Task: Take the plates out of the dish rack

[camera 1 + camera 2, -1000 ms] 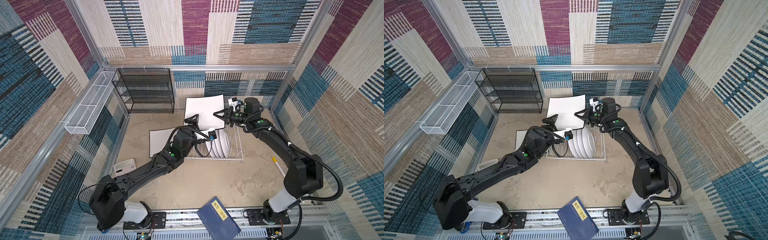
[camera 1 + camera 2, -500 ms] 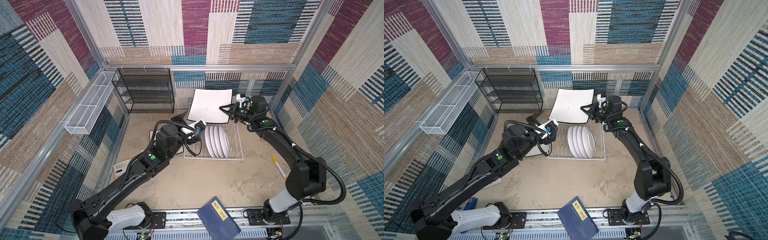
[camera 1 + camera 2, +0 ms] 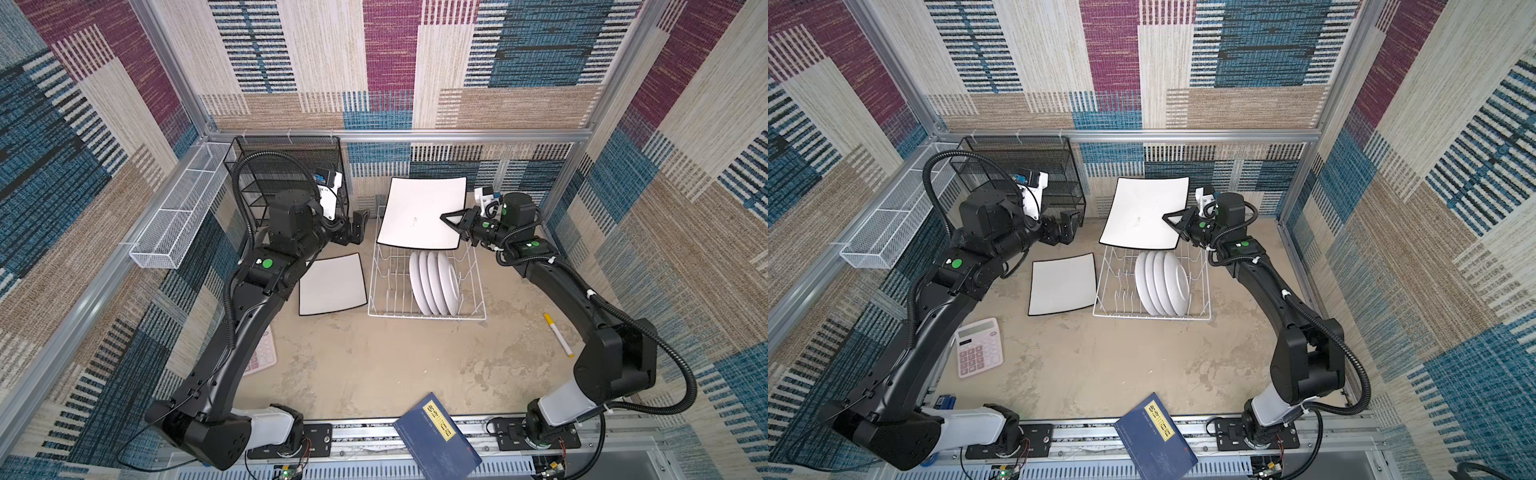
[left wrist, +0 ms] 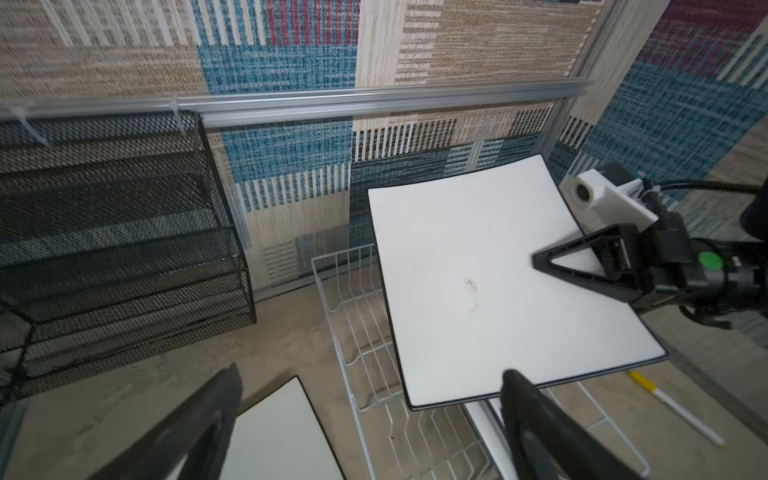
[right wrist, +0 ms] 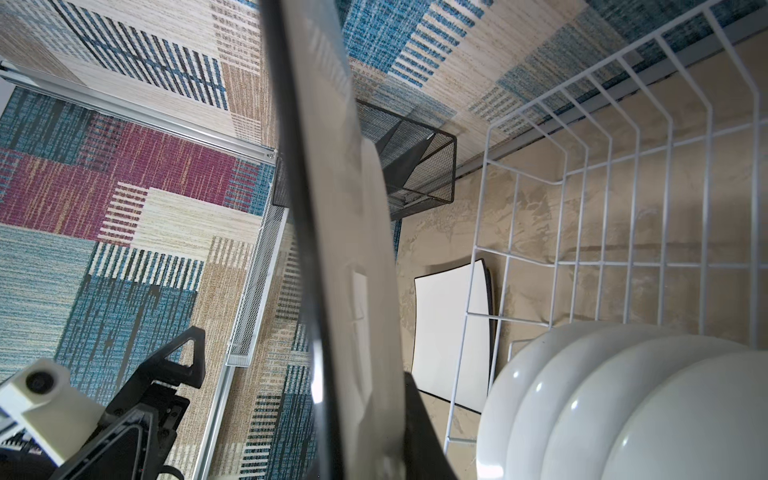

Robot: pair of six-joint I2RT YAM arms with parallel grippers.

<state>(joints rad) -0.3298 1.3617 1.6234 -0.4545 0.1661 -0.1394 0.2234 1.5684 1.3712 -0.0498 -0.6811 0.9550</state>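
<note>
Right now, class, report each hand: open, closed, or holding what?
Left hand: open, holding nothing.
Right hand: closed on the edge of the square plate.

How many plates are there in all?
6. Four round plates stand in the dish rack; one square plate lies beside it; a second square plate hangs above in the right fingers. More may hide.

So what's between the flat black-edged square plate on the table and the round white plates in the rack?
Only the side wall and empty tine rows of the white wire dish rack, seen in both top views.
</note>
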